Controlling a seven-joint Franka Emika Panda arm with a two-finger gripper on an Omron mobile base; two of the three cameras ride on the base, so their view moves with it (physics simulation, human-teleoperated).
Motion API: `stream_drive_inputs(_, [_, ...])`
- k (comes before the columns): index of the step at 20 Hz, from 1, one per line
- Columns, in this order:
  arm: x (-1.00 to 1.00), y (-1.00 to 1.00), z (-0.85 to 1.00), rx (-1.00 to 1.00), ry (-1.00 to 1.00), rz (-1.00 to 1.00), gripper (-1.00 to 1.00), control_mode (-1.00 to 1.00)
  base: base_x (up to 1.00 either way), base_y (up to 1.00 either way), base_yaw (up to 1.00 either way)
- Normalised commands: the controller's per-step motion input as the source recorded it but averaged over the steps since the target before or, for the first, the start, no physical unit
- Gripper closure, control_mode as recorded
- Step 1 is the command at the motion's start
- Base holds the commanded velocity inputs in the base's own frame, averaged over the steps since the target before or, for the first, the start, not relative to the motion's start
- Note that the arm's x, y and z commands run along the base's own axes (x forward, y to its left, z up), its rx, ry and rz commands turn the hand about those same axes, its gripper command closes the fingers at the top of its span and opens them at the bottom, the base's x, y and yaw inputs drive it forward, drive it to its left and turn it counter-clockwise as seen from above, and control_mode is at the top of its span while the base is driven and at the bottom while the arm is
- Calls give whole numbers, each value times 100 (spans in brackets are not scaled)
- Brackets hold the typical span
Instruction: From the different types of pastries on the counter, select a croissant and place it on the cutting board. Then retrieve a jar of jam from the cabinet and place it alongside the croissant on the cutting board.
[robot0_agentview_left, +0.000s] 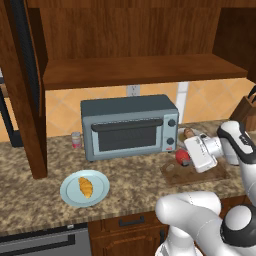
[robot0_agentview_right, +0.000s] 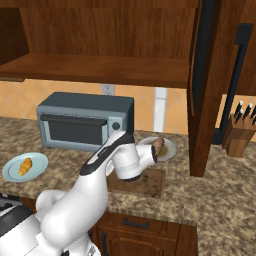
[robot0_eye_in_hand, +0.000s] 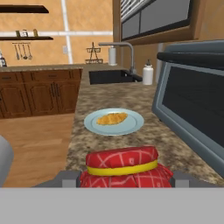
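My jaws (robot0_eye_in_hand: 125, 178) are spread wide around the jar of jam (robot0_eye_in_hand: 124, 168), a squat red jar with a pale crosshatch pattern and a yellow band under its top. I hold it over the near end of the dark cutting board (robot0_agentview_left: 175, 176) on the speckled table (robot0_agentview_left: 30, 195). Ahead of my jaws, well apart, the golden ridged croissant (robot0_eye_in_hand: 112, 118) lies on a round light blue plate (robot0_eye_in_hand: 133, 124). A grey toaster oven (robot0_agentview_left: 129, 126) stands beside me.
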Motion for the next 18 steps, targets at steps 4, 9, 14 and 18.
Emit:
stream_drive_inputs(4, [0,-16,-16,0,0,0,100,-100,0,0,0])
stream_drive_inputs(9, [2,-31,-20,0,0,0,100,-100,0,0,0])
stream_drive_inputs(14, [14,-24,-20,0,0,0,100,-100,0,0,0])
stream_drive_inputs(18, [18,-19,-24,0,0,0,100,-100,0,0,0])
